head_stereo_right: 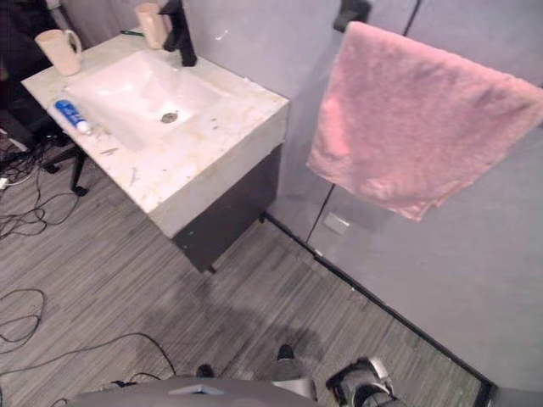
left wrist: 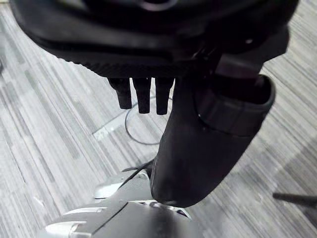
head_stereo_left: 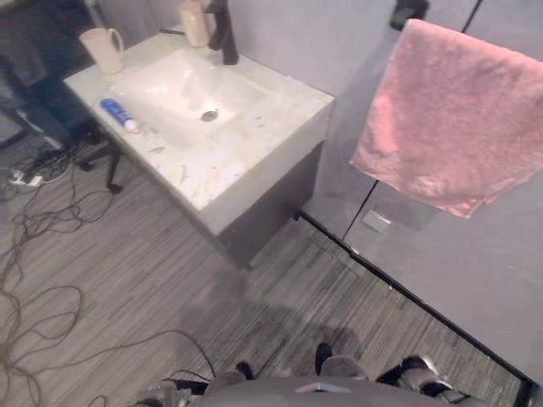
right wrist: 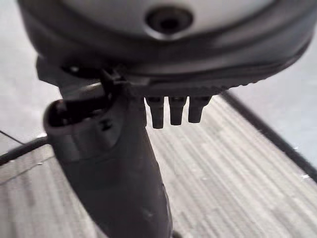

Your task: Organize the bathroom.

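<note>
A marble-topped vanity with a white basin stands ahead on the left. A cream mug sits at its far left corner, and a second cup stands beside the dark faucet. A blue toothpaste tube lies on the counter's left edge. A pink towel hangs from a dark hook on the grey wall to the right. My left hand hangs over the floor, fingers straight, holding nothing. My right hand hangs the same way, open and empty.
Loose cables sprawl over the grey plank floor left of the vanity, beside a dark stand leg. A dark strip runs along the wall's foot, with a socket plate above it.
</note>
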Controlling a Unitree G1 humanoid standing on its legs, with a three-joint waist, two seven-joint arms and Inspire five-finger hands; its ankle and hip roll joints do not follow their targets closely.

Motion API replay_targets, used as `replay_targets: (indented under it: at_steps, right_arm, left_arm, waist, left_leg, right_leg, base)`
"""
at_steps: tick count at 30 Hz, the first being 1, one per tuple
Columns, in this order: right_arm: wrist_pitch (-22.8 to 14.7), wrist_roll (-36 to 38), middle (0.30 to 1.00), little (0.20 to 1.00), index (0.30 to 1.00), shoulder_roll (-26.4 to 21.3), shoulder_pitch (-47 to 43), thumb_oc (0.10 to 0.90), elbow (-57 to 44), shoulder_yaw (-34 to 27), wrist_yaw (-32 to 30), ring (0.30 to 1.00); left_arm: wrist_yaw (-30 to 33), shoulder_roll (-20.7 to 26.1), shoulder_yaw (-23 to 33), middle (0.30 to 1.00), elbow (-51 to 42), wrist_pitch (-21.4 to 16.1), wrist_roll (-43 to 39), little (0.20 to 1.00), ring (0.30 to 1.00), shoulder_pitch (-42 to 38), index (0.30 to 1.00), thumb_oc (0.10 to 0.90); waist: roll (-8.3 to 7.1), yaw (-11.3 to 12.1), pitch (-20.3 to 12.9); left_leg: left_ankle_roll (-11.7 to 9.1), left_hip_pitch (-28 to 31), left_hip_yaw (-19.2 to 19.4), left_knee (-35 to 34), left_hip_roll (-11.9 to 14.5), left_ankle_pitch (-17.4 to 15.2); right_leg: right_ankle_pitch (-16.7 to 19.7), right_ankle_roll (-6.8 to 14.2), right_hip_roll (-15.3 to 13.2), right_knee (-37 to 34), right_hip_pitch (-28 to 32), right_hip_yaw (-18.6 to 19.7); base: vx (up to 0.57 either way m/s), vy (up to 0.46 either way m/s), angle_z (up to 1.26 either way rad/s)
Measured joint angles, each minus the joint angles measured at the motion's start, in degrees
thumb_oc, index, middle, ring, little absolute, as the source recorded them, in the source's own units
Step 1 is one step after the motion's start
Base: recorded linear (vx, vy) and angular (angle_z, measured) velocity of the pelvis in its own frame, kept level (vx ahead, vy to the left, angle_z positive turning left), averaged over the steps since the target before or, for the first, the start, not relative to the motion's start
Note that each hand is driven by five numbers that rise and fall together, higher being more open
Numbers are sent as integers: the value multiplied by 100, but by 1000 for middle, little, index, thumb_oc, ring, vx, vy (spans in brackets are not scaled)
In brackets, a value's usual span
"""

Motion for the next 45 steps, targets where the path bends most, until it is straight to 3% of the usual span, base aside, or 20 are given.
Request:
replay_targets:
  at_steps: [1,4,6,9,11,13,14,16,18,19,20,21,24,28,29,33,36,37,42,45]
  right_arm:
    - [1,96,900,900,900,-55,-26,800,6,-133,-5,900]
    - [41,302,900,900,900,27,-89,800,61,-408,8,900]
    - [42,330,900,900,900,172,-102,800,117,-471,28,900]
    - [65,534,900,900,900,280,-7,800,199,-544,45,900]
    - [66,592,900,900,900,279,89,800,244,-539,45,900]
    - [71,735,900,900,900,232,160,800,384,-526,46,900]
    - [89,701,900,900,900,210,39,800,384,-524,71,900]
    - [96,664,900,900,900,264,53,800,318,-479,194,900]
    - [148,613,900,900,900,405,37,800,267,-301,495,900]
    - [169,604,900,900,900,449,64,800,267,-300,521,900]
    - [198,604,900,900,900,504,122,800,299,-295,562,900]
    - [216,607,900,900,900,500,177,800,360,-297,602,900]
    - [256,552,900,900,900,400,152,800,380,-309,606,900]
    - [-3,488,900,900,900,286,24,800,119,-346,240,900]
    - [-29,487,900,900,900,220,-27,800,128,-344,216,900]
    - [-199,478,900,900,900,151,-82,800,117,-291,212,900]
    - [-214,508,900,900,900,188,-96,800,146,-304,206,900]
    - [-212,625,900,900,900,219,-53,800,175,-313,170,900]
    - [-107,1392,900,900,900,377,143,800,224,-763,-65,900]
    - [-36,1341,900,900,900,392,196,800,250,-776,25,900]
  left_arm:
    - [-24,-72,-19,900,-14,6,0,900,900,19,900,800]
    - [-58,-89,-250,900,-30,42,3,900,900,-46,900,800]
    - [-52,-62,-510,900,-45,137,4,900,900,-150,900,800]
    - [-30,-69,-534,900,-44,217,53,900,900,-226,900,800]
    - [-32,-62,-645,900,-50,234,141,900,900,-293,900,800]
    - [-2,-45,-758,900,-123,224,241,900,900,-376,900,800]
    - [31,-45,-738,900,-124,266,234,900,900,-382,900,800]
    - [153,2,-677,900,-117,271,211,900,900,-357,900,800]
    - [194,167,-624,900,-147,243,193,900,900,-367,900,800]
    - [204,193,-623,900,-161,237,193,900,900,-367,900,800]
    - [215,210,-621,900,-190,222,197,900,900,-343,900,800]
    - [204,161,-598,900,-189,217,197,900,900,-329,900,800]
    - [131,23,-405,900,-228,207,243,900,900,-310,900,800]
    - [64,-4,-231,900,-229,73,243,900,900,-412,900,800]
    - [58,1,-219,900,-248,52,243,900,900,-462,900,800]
    - [56,93,-196,900,-217,96,258,900,900,-457,900,800]
    - [63,113,-201,900,-217,115,495,900,900,-466,900,800]
    - [56,124,-201,900,-214,113,498,900,900,-466,900,800]
    - [206,71,-205,900,-117,120,462,900,900,-437,900,800]
    - [272,-35,-264,900,1,139,465,900,900,-553,900,800]
  waist:
    - [152,-1,-80]
    - [97,-20,-83]
    - [100,-16,-71]
    - [179,-62,-25]
    - [225,-141,-2]
    - [274,-109,65]
    - [346,-146,163]
    - [372,-158,168]
    - [160,-187,113]
    - [81,-207,81]
    - [-63,-197,9]
    - [-71,-169,-41]
    - [-91,-141,-58]
    - [-404,9,100]
    - [-385,25,121]
    - [-369,-68,107]
    - [-311,-142,96]
    - [-336,-142,109]
    - [-565,-239,104]
    - [-289,-335,216]
  left_leg:
    - [-35,71,-43,-209,-119,-107]
    - [232,119,-177,-351,-527,34]
    - [582,246,-420,-650,-820,154]
    - [934,218,-896,-734,-955,265]
    - [977,180,-1173,-701,-975,288]
    - [1031,214,-1367,-701,-1090,299]
    - [1056,356,-1470,-752,-1068,339]
    - [990,378,-1504,-759,-953,303]
    - [897,362,-1689,-757,-952,300]
    - [882,360,-1755,-757,-989,303]
    - [806,371,-1858,-763,-1062,236]
    - [675,418,-1865,-760,-1029,153]
    - [473,257,-1140,-404,-883,-22]
    - [51,-567,-971,1374,-1008,-241]
    - [85,-658,-884,1544,-947,-338]
    - [201,-620,-736,1141,-202,-396]
    - [102,-603,-897,548,305,-86]
    - [9,-474,-790,421,257,-41]
    - [319,-54,-682,-190,-324,33]
    - [504,60,-703,-296,-417,22]
  right_leg:
    - [-10,30,-147,229,-121,-2]
    - [36,95,-554,779,-332,74]
    - [-157,350,-811,1335,-804,368]
    - [-140,339,-371,926,-924,722]
    - [-109,303,-110,922,-904,985]
    - [295,267,99,1378,-991,1133]
    - [73,287,136,1881,-1196,1140]
    - [-410,149,478,1936,-1283,996]
    - [-443,40,884,1336,-1178,852]
    - [-420,20,920,1111,-1079,857]
    - [10,-88,913,694,-839,889]
    - [231,-342,940,409,-649,812]
    - [353,-528,943,51,-383,662]
    - [330,-669,694,-276,-93,654]
    - [369,-720,693,-419,-2,607]
    - [340,-682,711,-542,206,514]
    - [295,-525,718,-474,225,537]
    - [227,-416,596,-348,219,571]
    - [95,-118,78,112,135,782]
    - [199,-6,-79,1513,-527,974]
  base:
    - [-232,678,55]
    - [-159,444,40]
    - [-121,329,44]
    - [-112,282,64]
    - [-51,202,94]
    - [-35,246,89]
    - [-3,116,19]
    - [22,26,12]
    - [42,7,40]
    - [74,15,62]
    - [85,29,54]
    - [89,52,50]
    - [75,46,29]
    - [75,148,18]
    - [175,265,23]
    - [274,356,10]
    - [255,437,3]
    - [285,560,-3]
    - [259,471,4]
    - [262,426,15]
